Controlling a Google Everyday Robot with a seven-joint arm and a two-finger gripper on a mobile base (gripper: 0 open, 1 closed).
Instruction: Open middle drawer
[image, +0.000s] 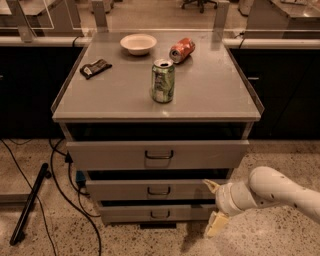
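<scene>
Arm (287, 192) enters from the lower right edge, white, running left towards centre. Wrist (239, 197) tilted well downward. Gripper (214, 206) sits low in the right half of the view, pointing left; fingers (212, 185) spread apart, one above the other.

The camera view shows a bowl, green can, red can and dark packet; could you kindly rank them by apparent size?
Green can, nearest the camera, so unsure against the bowl.
Bowl.
Red can and dark packet look alike.
The gripper sits open at the right end of the middle drawer.
</scene>
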